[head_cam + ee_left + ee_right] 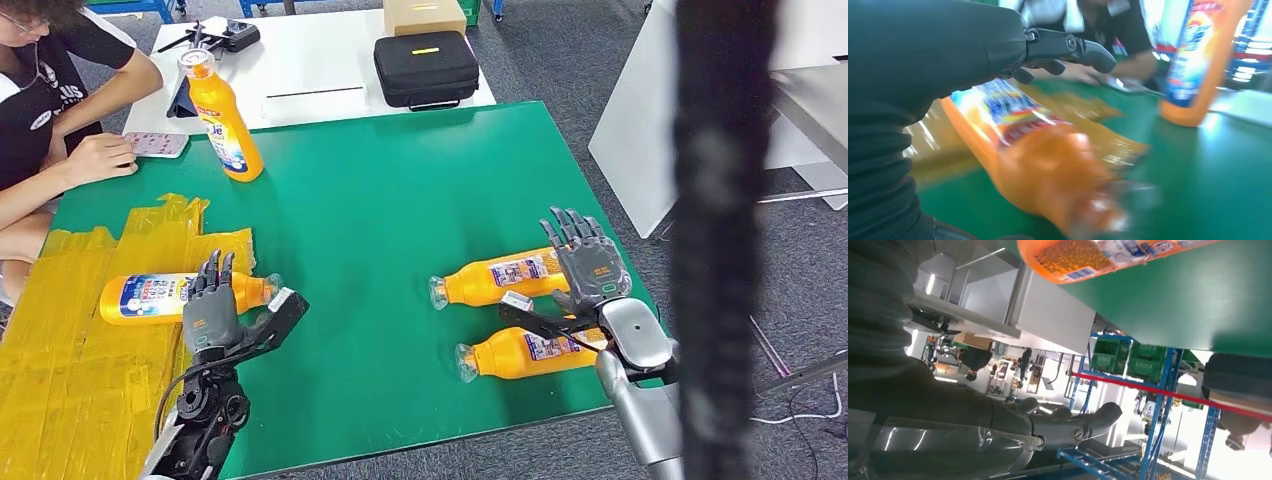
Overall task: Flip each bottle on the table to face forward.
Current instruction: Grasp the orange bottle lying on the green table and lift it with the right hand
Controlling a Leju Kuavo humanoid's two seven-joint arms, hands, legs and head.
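Left hand, fingers spread, hovers over lying bottle near table's left edge, right hand spread above two lying bottles near right edge, one upright bottle far-left; left wrist: blurred bottle ungripped; right wrist: fingers apart, so mostly undone

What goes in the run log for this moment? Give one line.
left hand open over lying bottle | right hand open above two lying bottles | upright bottle far left
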